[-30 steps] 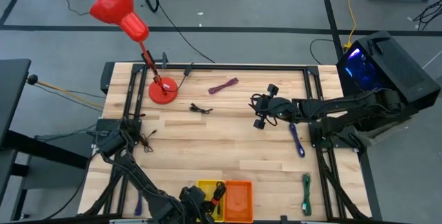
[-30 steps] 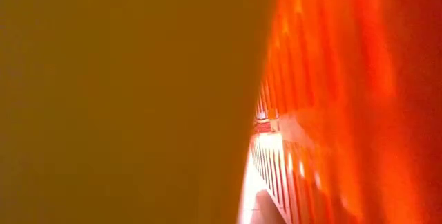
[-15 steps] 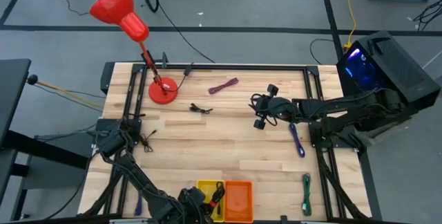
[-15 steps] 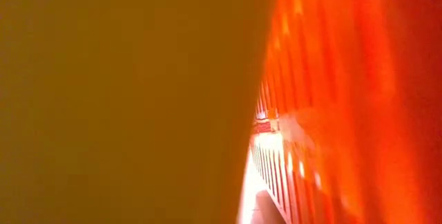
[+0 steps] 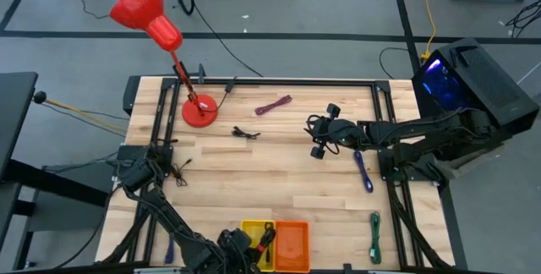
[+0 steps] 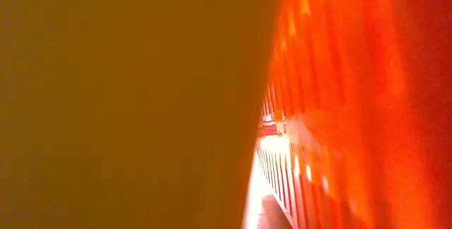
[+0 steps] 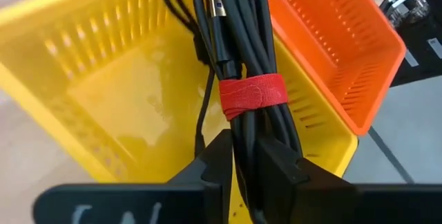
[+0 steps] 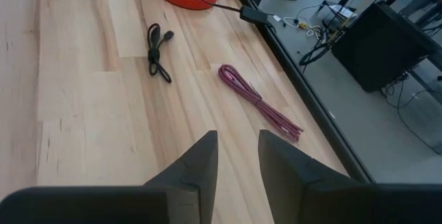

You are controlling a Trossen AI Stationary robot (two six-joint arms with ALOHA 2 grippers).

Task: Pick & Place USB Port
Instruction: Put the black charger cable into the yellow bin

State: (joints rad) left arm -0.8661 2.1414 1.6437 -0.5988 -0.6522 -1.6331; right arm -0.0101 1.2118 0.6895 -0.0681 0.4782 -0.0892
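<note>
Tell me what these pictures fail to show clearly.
- Low view: the table is blocked by the yellow bin and orange bin against the lens.
- Left wrist view: the black cable bundle covers the yellow bin's floor below it.
- High view: the left gripper is partly cut off by the bottom edge.

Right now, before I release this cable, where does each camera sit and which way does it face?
High view: overhead, looking straight down on the table and both arms.
Low view: table height, blocked by the yellow bin and orange bin; no arm shows.
Left wrist view: looks past its fingers gripping the black cable bundle over the yellow bin.
Right wrist view: looks past its parted fingers at the maroon cable.
Shared: high and right wrist views both show the maroon cable.
</note>
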